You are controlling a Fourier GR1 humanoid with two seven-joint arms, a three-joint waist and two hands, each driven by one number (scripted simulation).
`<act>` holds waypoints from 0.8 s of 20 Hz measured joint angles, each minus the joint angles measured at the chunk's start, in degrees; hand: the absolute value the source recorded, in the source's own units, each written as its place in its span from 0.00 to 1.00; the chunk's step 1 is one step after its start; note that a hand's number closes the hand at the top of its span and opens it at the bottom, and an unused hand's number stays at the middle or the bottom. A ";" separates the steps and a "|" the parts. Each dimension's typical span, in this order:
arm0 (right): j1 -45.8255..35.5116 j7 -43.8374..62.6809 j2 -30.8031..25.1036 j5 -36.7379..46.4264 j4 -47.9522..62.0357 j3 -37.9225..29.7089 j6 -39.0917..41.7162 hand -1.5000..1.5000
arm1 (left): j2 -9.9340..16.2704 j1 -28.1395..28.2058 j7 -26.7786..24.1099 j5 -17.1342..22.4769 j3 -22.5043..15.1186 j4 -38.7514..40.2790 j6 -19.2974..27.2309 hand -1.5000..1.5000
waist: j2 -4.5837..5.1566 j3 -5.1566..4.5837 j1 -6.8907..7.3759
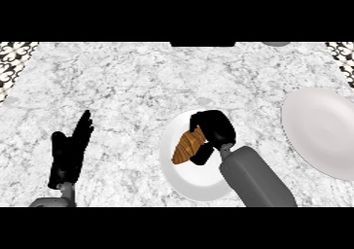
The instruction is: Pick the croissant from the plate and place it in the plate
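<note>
Right now my right hand (214, 130) sits over the small round white plate (198, 187), its black fingers and thumb curled round the golden-brown ridged croissant (186, 147). The croissant is on the left half of that plate, long axis running from near left to far right, with my thumb at its near side and my fingers over its far end. My grey right forearm (256, 177) comes in from the near edge and covers the plate's right rim.

To the right, well apart from the small plate, lies a larger round white plate (325, 131); its right side is cut off by the view's edge. A strip of bare grey-white marble tabletop (137, 78) separates the two plates, and the far stretch of the tabletop is open but for a black object and a grey round one at its far edge.

My left hand (68, 151) rests at the near left, fingers straight and pointing far, holding nothing, with open marble between it and the small plate. Patterned black-and-white tile (9, 63) borders the tabletop at the far left and far right corners.
</note>
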 measured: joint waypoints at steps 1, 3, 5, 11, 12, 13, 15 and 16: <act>1.01 -0.65 -1.54 -0.14 -1.53 -0.73 -0.49 1.00 | 0.17 0.37 0.09 0.05 0.17 -0.39 -0.06 0.50 | -0.12 0.03 -0.04; 3.56 -2.02 -5.19 -0.64 -4.51 -2.44 -1.26 1.00 | 0.32 0.80 -0.35 0.28 0.45 -0.39 -0.36 0.50 | -0.27 0.02 -0.34; 6.46 -3.42 -8.92 -0.98 -6.91 -4.43 -2.74 1.00 | 0.65 0.35 -0.08 0.26 0.92 -0.18 -0.37 0.50 | -0.22 0.00 -0.71; 13.35 -4.49 -16.87 -1.53 -19.80 -9.37 -5.19 1.00 | 0.08 0.07 0.08 -0.10 1.04 -0.09 0.08 0.50 | -0.13 -0.03 -1.08; 14.07 -4.59 -17.80 -2.33 -22.31 -10.63 -5.40 1.00 | -0.03 0.45 0.24 -0.21 0.85 -0.44 0.11 0.50 | -0.15 -0.02 -1.13; 14.40 -4.06 -18.14 -2.55 -24.70 -11.75 -6.30 1.00 | -0.11 0.53 -0.53 -0.30 1.03 0.31 0.24 0.50 | -0.17 -0.04 -1.31; 15.72 -3.04 -19.34 -2.43 -29.12 -14.18 -8.35 1.00 | -0.01 0.25 0.25 -0.20 1.20 -0.28 0.26 0.50 | -0.23 -0.04 -1.45; 16.70 -2.28 -19.92 -2.14 -31.38 -15.33 -9.32 1.00 | -0.12 0.50 0.29 -0.37 0.99 -0.58 0.32 0.50 | -0.25 -0.04 -1.48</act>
